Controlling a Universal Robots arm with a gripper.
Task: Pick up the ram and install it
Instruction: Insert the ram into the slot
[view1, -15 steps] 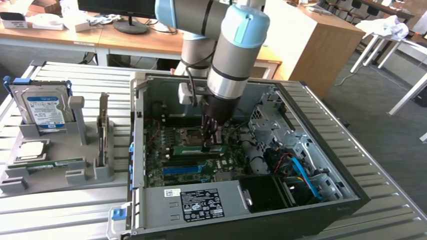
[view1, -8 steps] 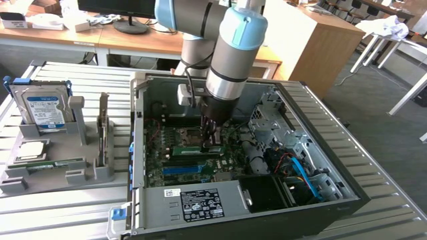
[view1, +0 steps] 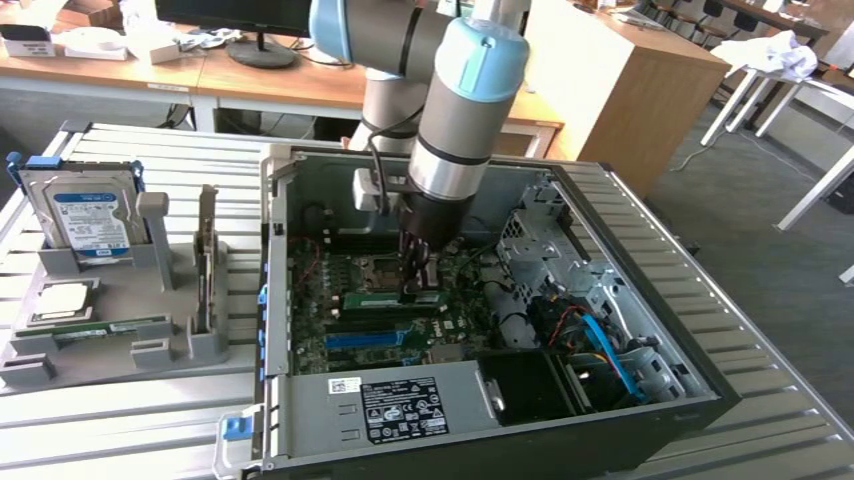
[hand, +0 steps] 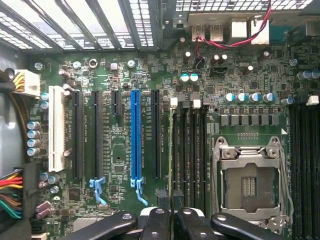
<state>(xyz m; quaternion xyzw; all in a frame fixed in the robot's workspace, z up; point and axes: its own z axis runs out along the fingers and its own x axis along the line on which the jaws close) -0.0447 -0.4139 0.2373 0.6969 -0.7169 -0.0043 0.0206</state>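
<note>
My gripper (view1: 418, 288) reaches down inside the open PC case (view1: 274, 300), low over the motherboard (view1: 387, 340). Its dark fingers (hand: 156, 220) stand close together, shut on the ram (view1: 390, 298), a narrow green stick held on edge. From the wrist view the ram (hand: 173, 194) appears as a thin line running from between the fingers along the black memory slots (hand: 190, 150). The ram lies at the level of those slots, beside the CPU socket (hand: 247, 182). Whether it is seated in a slot I cannot tell.
A grey holder (view1: 107, 345) at the exterior view's left carries a silver hard drive (view1: 83, 215), an upright grey card (view1: 207, 255) and a processor chip (view1: 60, 300). Case walls, the power supply (view1: 400, 405) and blue cables (view1: 603, 340) surround the board. Expansion slots (hand: 135, 135) flank the memory slots.
</note>
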